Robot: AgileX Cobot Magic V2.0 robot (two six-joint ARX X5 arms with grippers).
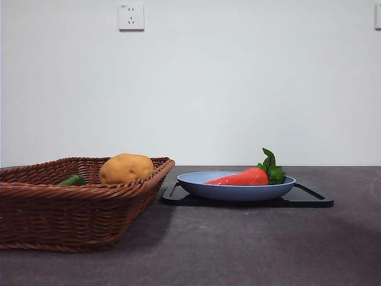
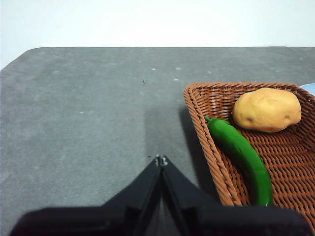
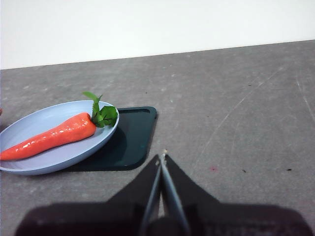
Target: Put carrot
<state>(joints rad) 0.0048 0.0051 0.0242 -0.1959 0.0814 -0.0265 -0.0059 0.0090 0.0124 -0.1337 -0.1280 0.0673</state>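
Note:
The carrot [image 1: 244,177], red-orange with green leaves at its thick end, lies in a light blue plate [image 1: 202,187] that rests on a black tray [image 1: 309,198]. It also shows in the right wrist view [image 3: 49,137], on the plate [image 3: 34,120]. My right gripper [image 3: 162,156] is shut and empty, above the bare table beside the tray. My left gripper [image 2: 161,160] is shut and empty, above the table beside the wicker basket [image 2: 206,123]. Neither gripper shows in the front view.
The brown wicker basket [image 1: 36,205] stands at the front left and holds a yellow-brown potato [image 1: 126,168] and a green pepper [image 1: 72,180]; both also show in the left wrist view, potato [image 2: 267,109] and pepper [image 2: 241,152]. A wall socket [image 1: 131,16] is behind.

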